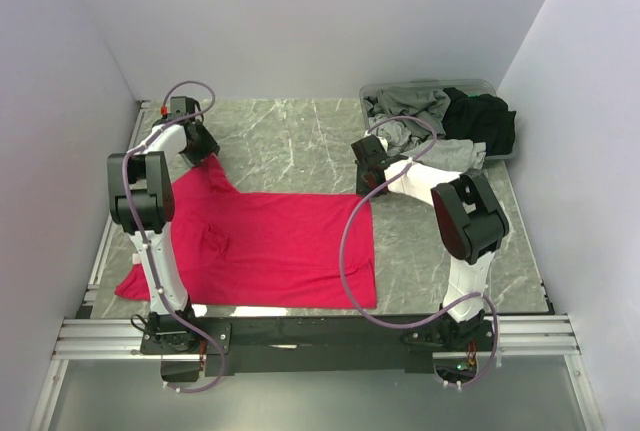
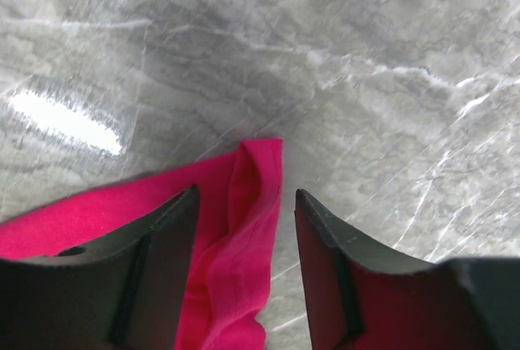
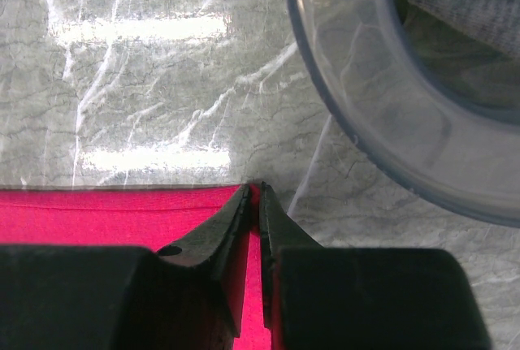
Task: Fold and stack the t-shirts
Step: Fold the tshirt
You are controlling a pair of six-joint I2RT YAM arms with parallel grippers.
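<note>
right claw [image 3: 253, 194] pinched shut on edge of red t-shirt [image 1: 270, 246], left claw [image 2: 247, 204] half-open astride its bunched corner; shallow left bite could slip, skewing the fold.

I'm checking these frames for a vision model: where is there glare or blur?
Left wrist view: bright glare patches on the table at upper left, and the near fingers are dark and soft. Right wrist view: two glare bands across the table, the tub wall hazy. Top view: even light, red shirt sharp, only soft shadows.
</note>
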